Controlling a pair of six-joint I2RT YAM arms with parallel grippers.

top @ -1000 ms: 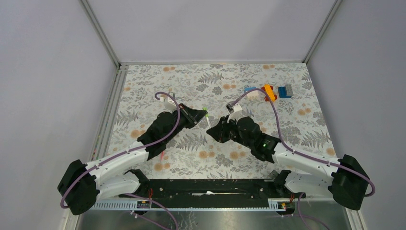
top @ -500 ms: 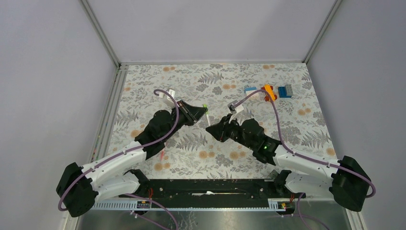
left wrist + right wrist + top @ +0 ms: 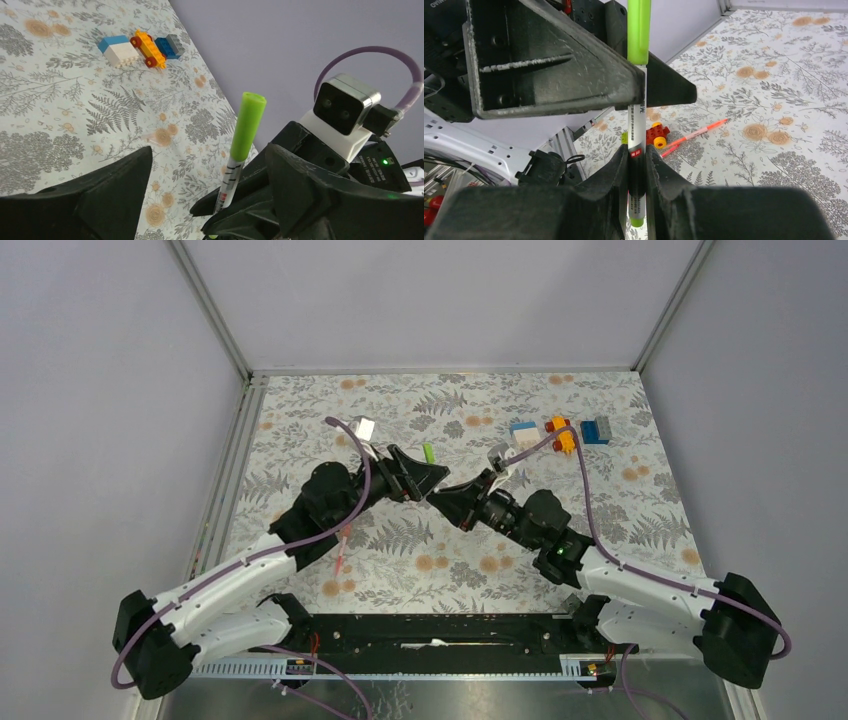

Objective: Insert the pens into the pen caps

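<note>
1. The white pen [image 3: 636, 130] is clamped upright between the fingers of the right gripper [image 3: 636, 150]. It is grasped on its lower half, and a short green end is left showing below the fingers.
2. The green cap [image 3: 247, 125] is seated on the pen's upper end and is raised above the table [image 3: 620, 510].
3. The left gripper [image 3: 210, 150] is released. Its jaws are spread wide, one on each side of the capped end of the white pen.
4. In the left wrist view a gap is seen between the pen and each left finger. In the right wrist view one left finger is seen just beside the pen where the cap meets the barrel; whether it touches cannot be told.
5. In the overhead view the two gripper tips are met at the white pen, near the middle of the table.
6. The pink pens [image 3: 696, 134] are laid flat on the table, well apart from the white pen, towards the left arm's side.
7. A small red-and-yellow toy [image 3: 658, 135] is seen beside one end of them.
8. A row of toy blocks [image 3: 562, 432] is set well beyond the white pen, towards the far right of the table.
</note>
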